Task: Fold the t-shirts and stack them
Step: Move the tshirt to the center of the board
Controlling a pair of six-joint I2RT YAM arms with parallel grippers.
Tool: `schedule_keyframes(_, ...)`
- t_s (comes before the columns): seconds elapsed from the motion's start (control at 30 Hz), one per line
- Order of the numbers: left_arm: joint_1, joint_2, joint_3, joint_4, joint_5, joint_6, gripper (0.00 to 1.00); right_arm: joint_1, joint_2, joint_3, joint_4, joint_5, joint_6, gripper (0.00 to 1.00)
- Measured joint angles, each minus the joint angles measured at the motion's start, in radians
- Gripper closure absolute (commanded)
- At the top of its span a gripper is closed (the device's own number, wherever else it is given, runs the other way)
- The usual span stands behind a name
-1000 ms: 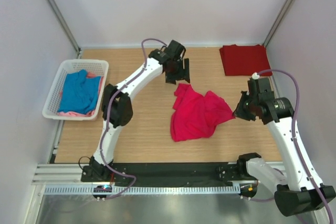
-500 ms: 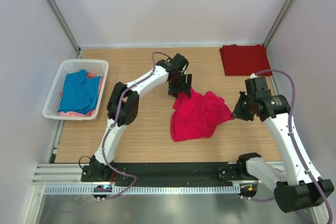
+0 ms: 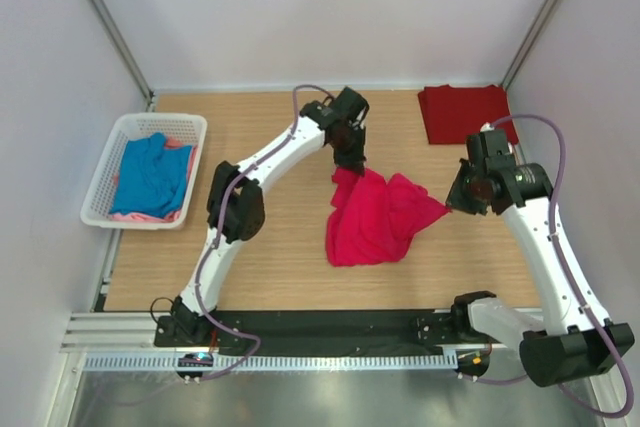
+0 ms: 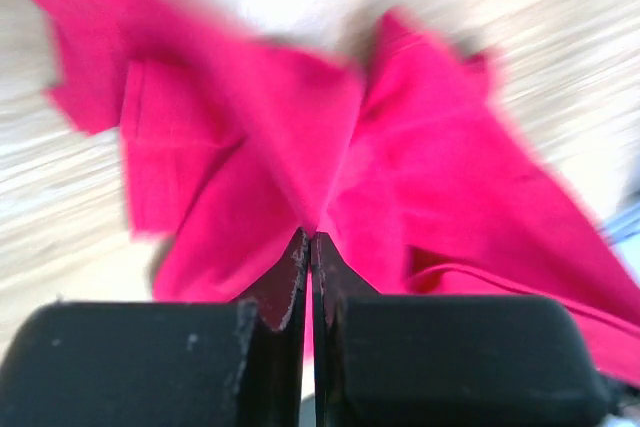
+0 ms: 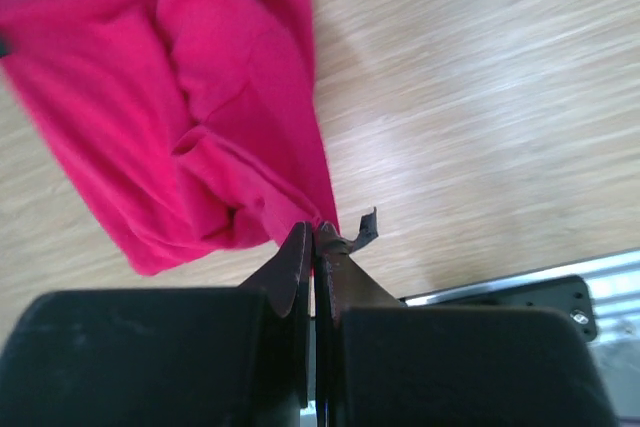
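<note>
Heads up on what you've got here: the bright pinkish-red t-shirt (image 3: 375, 217) sits crumpled in the middle of the table (image 3: 270, 247), and both arms are on it. Your left gripper (image 4: 311, 244) has its jaws pressed together on the shirt's 11 o'clock corner. That wrist view is blurry, but you can see the cloth drawn up to a point right at the tips. Your right gripper (image 5: 313, 232) is pinched tight on the 3 o'clock corner, fabric bunched at its tips, with a small dark tag-like bit sticking out just beside them that I can't make out. Around it: the darker red t-shirt (image 3: 465, 114) lies folded flat at the table's 1 o'clock corner, well apart from the crumpled one. The white basket (image 3: 100, 209) is over at 9 o'clock with the blue t-shirt (image 3: 150, 175) piled on the pale pink one (image 3: 135, 215). Your left arm's elbow hangs between the basket and the shirt, and the forearm stretches toward 1 o'clock over bare wood.
</note>
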Motion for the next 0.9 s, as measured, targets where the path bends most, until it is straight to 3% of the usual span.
schedule_keyframes(0.1, 0.040, -0.066, 0.108, -0.071, -0.040, -0.040, 1.00, -0.002, 0.119, 0.192, -0.058, 0.121, 0.011, 0.99)
schedule_keyframes(0.17, 0.090, -0.179, 0.061, -0.084, -0.065, -0.061, 1.00, -0.005, 0.208, 0.348, -0.066, 0.187, 0.017, 0.99)
schedule_keyframes(0.33, 0.292, -0.638, -0.287, -0.087, -0.137, -0.108, 1.00, -0.007, 0.338, 0.628, -0.097, 0.295, 0.018, 0.99)
schedule_keyframes(0.5, 0.275, -0.980, -0.719, -0.043, -0.116, -0.180, 0.97, -0.007, 0.282, 0.579, -0.130, 0.301, 0.014, 0.99)
schedule_keyframes(0.6, 0.237, -1.080, -1.033, 0.012, -0.061, -0.246, 0.80, -0.007, 0.196, 0.433, -0.141, 0.262, 0.014, 0.99)
schedule_keyframes(0.63, 0.232, -1.095, -1.134, 0.034, -0.049, -0.270, 0.66, -0.007, 0.164, 0.376, -0.137, 0.248, 0.014, 0.99)
schedule_keyframes(0.73, 0.222, -1.125, -1.365, 0.040, -0.016, -0.338, 0.46, -0.007, 0.098, 0.245, -0.155, 0.221, 0.017, 0.99)
schedule_keyframes(0.8, 0.218, -1.155, -1.429, 0.011, -0.012, -0.364, 0.40, -0.007, 0.092, 0.210, -0.175, 0.224, 0.018, 0.99)
schedule_keyframes(0.9, 0.220, -1.171, -1.350, -0.043, -0.043, -0.352, 0.33, -0.007, 0.101, 0.209, -0.183, 0.251, 0.016, 0.99)
